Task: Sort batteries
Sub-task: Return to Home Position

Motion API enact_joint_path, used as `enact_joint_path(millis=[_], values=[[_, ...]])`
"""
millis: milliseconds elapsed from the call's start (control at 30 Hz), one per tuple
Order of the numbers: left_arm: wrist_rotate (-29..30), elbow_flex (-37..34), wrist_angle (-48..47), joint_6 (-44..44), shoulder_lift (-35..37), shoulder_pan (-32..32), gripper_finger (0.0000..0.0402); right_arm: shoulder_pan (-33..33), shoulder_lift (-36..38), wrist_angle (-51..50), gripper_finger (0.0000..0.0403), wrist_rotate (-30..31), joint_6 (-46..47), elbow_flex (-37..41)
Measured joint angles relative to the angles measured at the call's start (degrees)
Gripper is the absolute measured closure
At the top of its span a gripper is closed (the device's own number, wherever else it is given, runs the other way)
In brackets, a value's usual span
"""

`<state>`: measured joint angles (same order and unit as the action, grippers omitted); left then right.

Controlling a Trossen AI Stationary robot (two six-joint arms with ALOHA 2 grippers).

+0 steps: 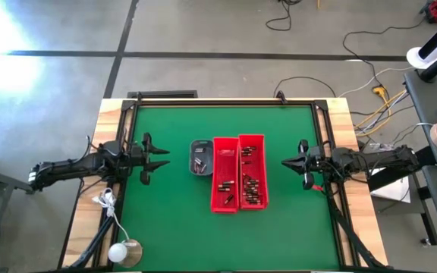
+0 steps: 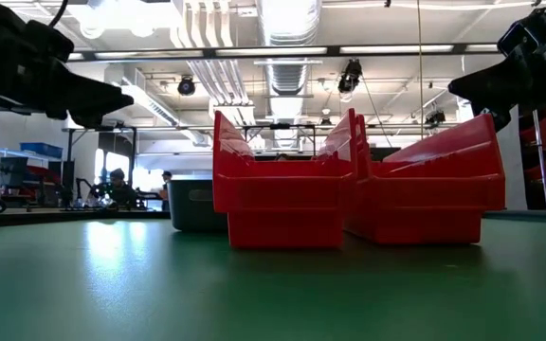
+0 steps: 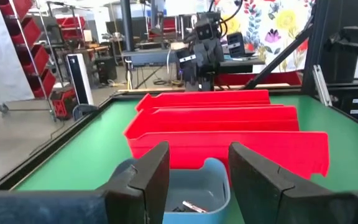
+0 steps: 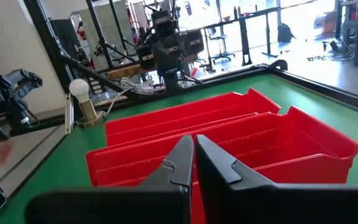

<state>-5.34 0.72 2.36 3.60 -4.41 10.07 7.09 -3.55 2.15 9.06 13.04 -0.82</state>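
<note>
Two long red bins (image 1: 225, 184) (image 1: 252, 171) stand side by side at the middle of the green table, each with several small dark batteries (image 1: 250, 182) on its floor. A small grey tray (image 1: 200, 157) sits against the left bin's far left side and holds a few batteries (image 3: 191, 206). My left gripper (image 1: 165, 160) hovers level at the table's left, open, pointing at the tray with nothing between its fingers (image 3: 157, 177). My right gripper (image 1: 285, 161) hovers level at the table's right, shut, empty and pointing at the bins.
A white bulb on a round base (image 1: 121, 253) with a white cord sits on the green mat at the near left. A black frame (image 1: 226, 102) runs around the green mat. Bare mat lies near, far and beside the bins.
</note>
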Motion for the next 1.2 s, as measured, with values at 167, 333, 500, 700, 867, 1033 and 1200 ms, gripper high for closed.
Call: enact_joint_path(millis=[167,333,500,700,867,1033,1200], values=[[0.00,0.01,0.07,-0.04,-1.10,0.00,0.0258,0.00,0.00,0.02,0.0393,0.00,0.00,0.00],[0.00,0.05,0.07,-0.04,-2.01,0.00,0.0258,0.00,0.00,0.04,0.0393,0.00,0.02,0.02],[0.02,0.10,0.12,-0.04,-2.69,0.00,0.0258,0.00,0.00,0.04,0.0393,0.02,0.02,0.02],[0.04,0.10,0.14,-0.07,-3.37,0.00,0.0258,0.00,0.00,0.04,0.0393,0.02,0.00,0.02],[0.04,0.10,0.14,-0.07,-3.93,0.00,0.0258,0.00,0.00,0.04,0.0393,0.02,0.02,0.02],[0.07,0.10,0.16,-0.07,-4.47,0.00,0.0258,0.00,0.00,0.07,0.0393,0.02,0.02,0.02],[0.07,0.10,0.16,-0.07,-4.98,0.00,0.0258,0.00,0.00,0.07,0.0393,0.02,0.01,0.02]])
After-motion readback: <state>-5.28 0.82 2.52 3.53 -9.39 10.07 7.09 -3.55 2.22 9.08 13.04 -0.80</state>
